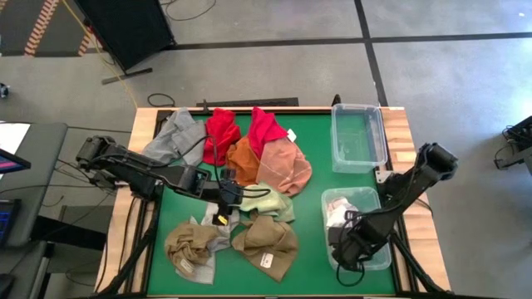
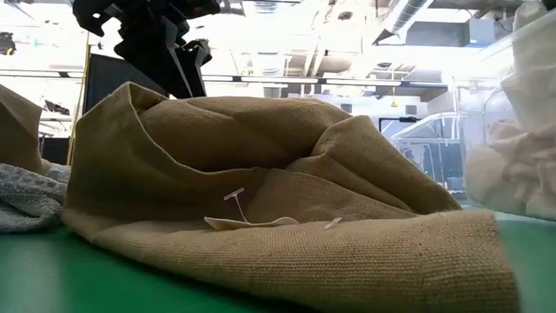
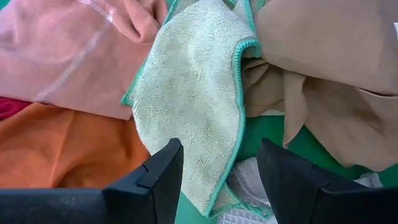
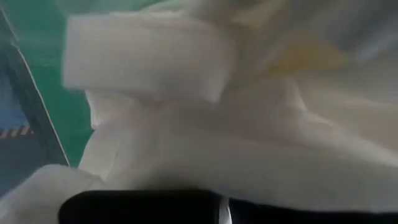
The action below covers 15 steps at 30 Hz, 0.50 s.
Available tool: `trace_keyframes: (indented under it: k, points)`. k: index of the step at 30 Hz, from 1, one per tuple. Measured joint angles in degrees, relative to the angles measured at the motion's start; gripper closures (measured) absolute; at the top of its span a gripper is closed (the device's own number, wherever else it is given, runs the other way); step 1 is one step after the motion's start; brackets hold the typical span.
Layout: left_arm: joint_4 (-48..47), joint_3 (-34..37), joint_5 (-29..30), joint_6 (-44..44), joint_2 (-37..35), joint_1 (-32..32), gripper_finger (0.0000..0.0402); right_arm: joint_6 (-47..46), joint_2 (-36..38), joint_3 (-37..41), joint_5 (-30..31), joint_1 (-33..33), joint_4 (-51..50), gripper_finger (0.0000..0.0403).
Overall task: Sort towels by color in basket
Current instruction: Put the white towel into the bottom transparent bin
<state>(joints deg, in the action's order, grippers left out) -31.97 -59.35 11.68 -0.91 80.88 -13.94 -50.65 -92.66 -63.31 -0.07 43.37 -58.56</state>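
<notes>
left gripper hovers low over the middle of the green table, fingers parted about halfway and holding nothing. pale green terry towel with teal edging lies directly ahead of and beneath the gap between the fingers, in the left wrist view. its long axis runs away from the gripper, roughly in line with the direction the fingers point, so the two fingers straddle its near end. judgement: a short descent and closure would take this towel at that end.

adjacent cloth:
- pink towel and orange towel touch the green towel on one side.
- tan-brown towel overlaps it on the other side.
- white-checked towel lies partly under its near corner.
risk, as a judgement: closure may catch the white-checked cloth as well.

remaining pile in the high view: grey towel, two red towels, second tan-brown towel.

right gripper is down inside the nearer clear plastic basket, against white cloth; its fingers are nearly shut; whether they are moving cannot be told. a second clear plastic basket stands beyond it and looks empty.

left arm is the nearer arm to the green towel; the right arm is well apart from it.
</notes>
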Motion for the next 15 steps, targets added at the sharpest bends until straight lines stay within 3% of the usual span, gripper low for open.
trace_keyframes:
  k: [6, 15]
  points:
    - [-0.2, 0.0, -0.5, 0.1, 0.0, -0.2, 0.0209, -0.4, 0.7, 1.5, -1.3, -0.9, 2.5, 0.037]
    - [-0.4, 0.0, -0.5, 0.2, 0.0, -0.2, 0.0209, -7.8, 10.4, 1.9, 0.9, -0.9, 0.7, 0.0326]
